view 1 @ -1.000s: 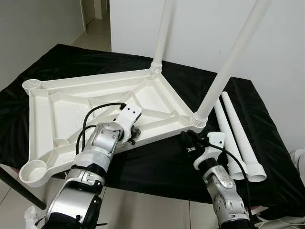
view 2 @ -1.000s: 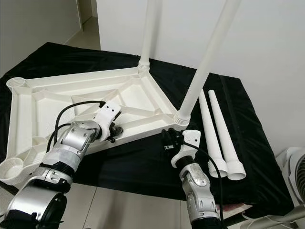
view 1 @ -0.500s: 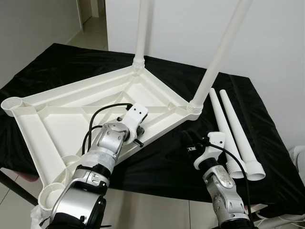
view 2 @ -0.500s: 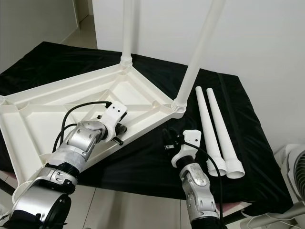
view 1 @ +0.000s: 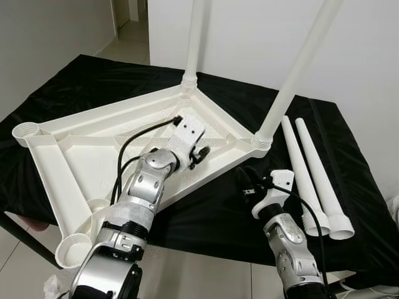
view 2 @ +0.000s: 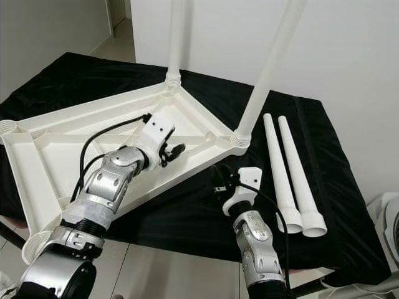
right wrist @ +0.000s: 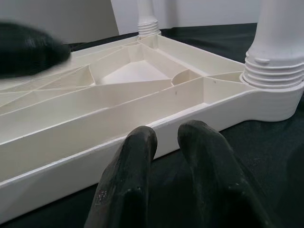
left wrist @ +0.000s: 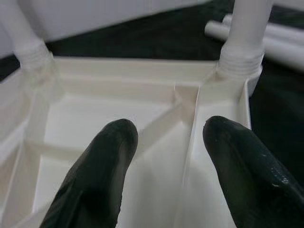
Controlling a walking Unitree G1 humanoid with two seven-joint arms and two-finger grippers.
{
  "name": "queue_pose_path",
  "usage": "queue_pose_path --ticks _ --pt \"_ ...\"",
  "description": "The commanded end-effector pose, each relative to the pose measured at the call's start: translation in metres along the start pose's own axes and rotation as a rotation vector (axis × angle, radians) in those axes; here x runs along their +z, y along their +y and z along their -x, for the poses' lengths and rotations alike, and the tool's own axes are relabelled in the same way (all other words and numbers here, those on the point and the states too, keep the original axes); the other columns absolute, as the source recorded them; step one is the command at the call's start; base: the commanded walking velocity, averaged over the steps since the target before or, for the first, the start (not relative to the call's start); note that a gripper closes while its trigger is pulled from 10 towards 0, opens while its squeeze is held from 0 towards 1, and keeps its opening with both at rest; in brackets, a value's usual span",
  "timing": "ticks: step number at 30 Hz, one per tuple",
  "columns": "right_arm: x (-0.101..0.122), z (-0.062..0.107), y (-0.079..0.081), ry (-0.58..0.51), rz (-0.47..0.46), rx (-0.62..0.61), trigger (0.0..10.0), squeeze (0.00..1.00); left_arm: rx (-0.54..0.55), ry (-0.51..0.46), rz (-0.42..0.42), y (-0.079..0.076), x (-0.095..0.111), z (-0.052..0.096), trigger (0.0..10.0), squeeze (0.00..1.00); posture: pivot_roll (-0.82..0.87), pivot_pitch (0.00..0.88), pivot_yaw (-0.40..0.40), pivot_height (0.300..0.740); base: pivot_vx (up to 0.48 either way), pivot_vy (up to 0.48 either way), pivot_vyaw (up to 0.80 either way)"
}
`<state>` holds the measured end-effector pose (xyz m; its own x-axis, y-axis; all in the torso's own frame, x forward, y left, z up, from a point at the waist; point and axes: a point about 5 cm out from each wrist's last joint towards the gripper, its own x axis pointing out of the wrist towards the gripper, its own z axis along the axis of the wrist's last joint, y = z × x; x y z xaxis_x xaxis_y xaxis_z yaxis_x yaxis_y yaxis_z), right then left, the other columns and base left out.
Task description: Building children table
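A black-draped table (view 1: 349, 187) carries the white tabletop (view 1: 75, 146), upside down, its ribbed underside forming empty compartments. Two legs (view 1: 298, 68) stand screwed into its corner sockets at twelve and two o'clock; two loose legs (view 1: 312, 171) lie at three o'clock. The left gripper (view 1: 201, 154) hovers over the inner ribs, fingers spread wide. The right gripper (view 1: 244, 182) sits beside the near rim, fingers narrow, empty.
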<state>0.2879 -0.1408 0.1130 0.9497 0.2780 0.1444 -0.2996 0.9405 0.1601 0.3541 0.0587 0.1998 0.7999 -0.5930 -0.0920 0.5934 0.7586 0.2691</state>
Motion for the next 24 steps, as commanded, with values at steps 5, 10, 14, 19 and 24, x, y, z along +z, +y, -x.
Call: queue_pose_path --ticks 5,10,14,19,24 --pt "-0.004 0.002 -0.003 0.010 0.005 -0.015 10.0 0.00 0.105 -0.081 -0.084 0.011 0.004 0.018 10.0 0.00 -0.03 0.016 -0.061 0.740 0.000 0.000 0.00" --pt "-0.004 0.003 -0.002 0.011 0.003 -0.014 10.0 0.00 0.058 -0.109 -0.093 0.011 0.001 0.035 10.0 0.00 -0.02 0.016 -0.067 0.740 0.000 0.000 0.00" --pt "-0.005 0.002 -0.001 0.014 0.003 -0.007 10.0 0.00 0.026 -0.144 -0.098 0.008 -0.001 0.048 10.0 0.00 -0.01 0.015 -0.072 0.740 0.000 0.000 0.00" --pt "-0.004 0.001 -0.002 0.016 0.007 0.010 10.0 0.00 0.086 -0.056 -0.166 0.032 -0.023 0.085 10.0 0.00 0.01 0.012 -0.092 0.740 0.000 0.000 0.00" --pt "-0.005 0.001 -0.001 0.024 0.012 0.024 10.0 0.00 0.102 0.044 -0.209 0.046 -0.033 0.100 10.0 0.00 0.02 0.012 -0.103 0.740 0.000 0.000 0.00"
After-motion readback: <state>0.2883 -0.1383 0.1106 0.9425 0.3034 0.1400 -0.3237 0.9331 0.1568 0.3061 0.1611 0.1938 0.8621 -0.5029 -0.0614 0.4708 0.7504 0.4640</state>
